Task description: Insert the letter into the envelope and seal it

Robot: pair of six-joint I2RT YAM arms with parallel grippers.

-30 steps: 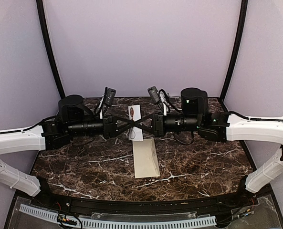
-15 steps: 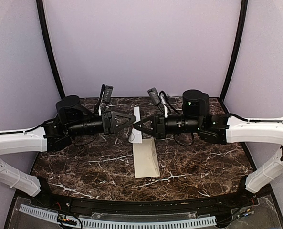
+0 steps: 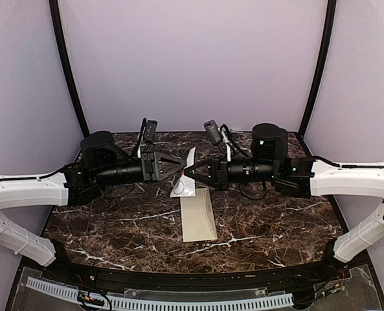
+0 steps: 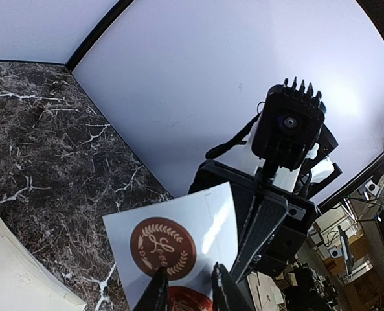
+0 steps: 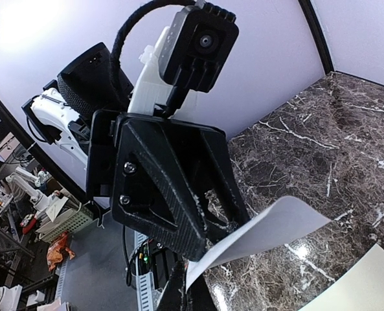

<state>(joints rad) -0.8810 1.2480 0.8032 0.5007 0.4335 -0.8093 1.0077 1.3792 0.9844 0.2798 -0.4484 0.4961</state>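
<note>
My left gripper [image 4: 189, 269] is matte black. The sheet [image 4: 211, 214] near the envelope [image 3: 199, 215] is white, and it carries a round brown seal [image 4: 162, 248] with a pale laurel wreath. The envelope is plain cream. Under the envelope, the table [image 3: 276, 220] is dark brown marble veined with white.

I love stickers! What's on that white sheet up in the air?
One round brown wreath sticker shows whole on the sheet. A second sticker below it is mostly hidden behind the left gripper.

Sticker sheet [image 3: 184, 188] between left end effector [image 3: 180, 166] and right end effector [image 3: 187, 172]; envelope [image 3: 198, 214] on table [image 3: 114, 220] just before them
</note>
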